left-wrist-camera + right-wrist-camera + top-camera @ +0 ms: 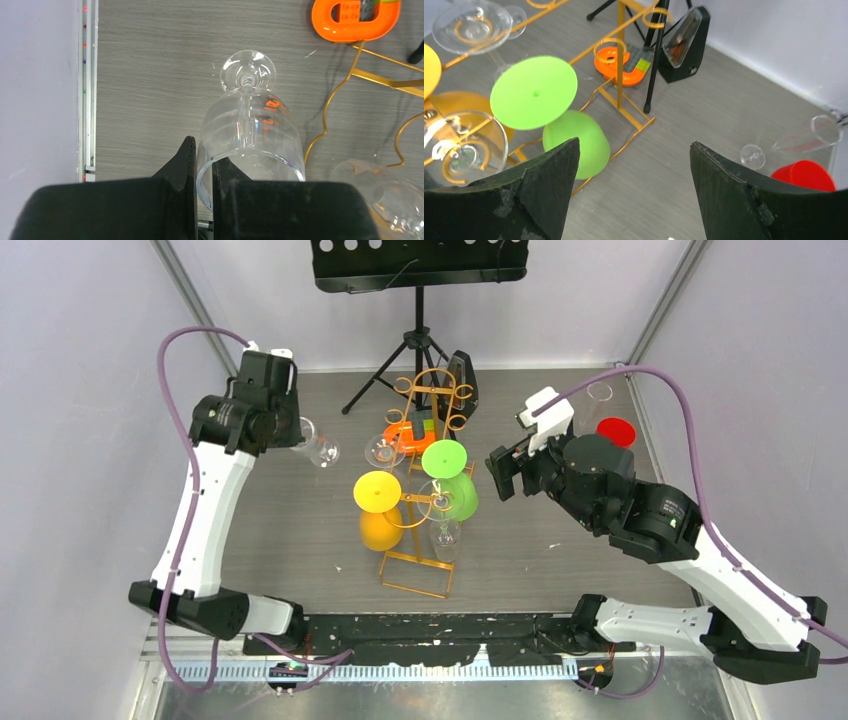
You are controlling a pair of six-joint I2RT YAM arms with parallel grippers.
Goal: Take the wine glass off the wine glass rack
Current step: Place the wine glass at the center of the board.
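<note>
The left jaws are clenched on the rim of a clear glass [250, 135], which is off the rack [380, 78] and sits to its left in the top view. The glass looks light, thin, stiff and slippery, and I think it breaks easily, so the stem seems a safer hold. The right jaws stand released, facing the green glass [534, 92]. I count four on the rack: two clear, one green, one yellow glass [377, 490]. A spare glass [809, 134] lies at the upper right by one red cup [616, 430].

No legible text, labels or numbers; tiny marks possibly unresolved.
</note>
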